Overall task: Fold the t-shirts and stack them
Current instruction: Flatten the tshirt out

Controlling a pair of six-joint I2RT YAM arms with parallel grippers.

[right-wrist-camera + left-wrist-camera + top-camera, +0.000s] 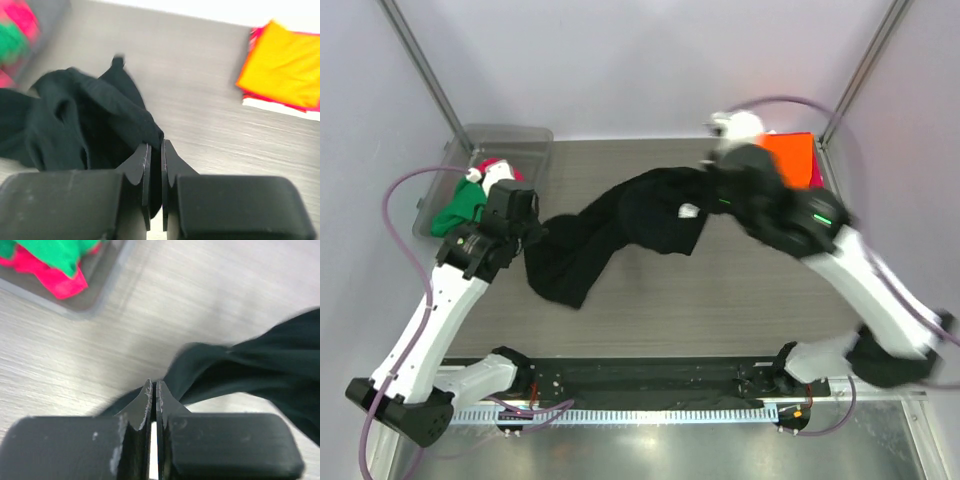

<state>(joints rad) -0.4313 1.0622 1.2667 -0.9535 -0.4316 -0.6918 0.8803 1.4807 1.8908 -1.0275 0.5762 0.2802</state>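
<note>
Top external: black t-shirt (620,225) bunched into a rumpled band.

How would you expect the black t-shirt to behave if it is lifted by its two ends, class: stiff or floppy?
Probably floppy: the black t-shirt lies bunched in soft folds between the left pincer and the right pincer, so its middle would likely sag. It seems light, since narrow fingertip pinches appear enough to hold it.
</note>
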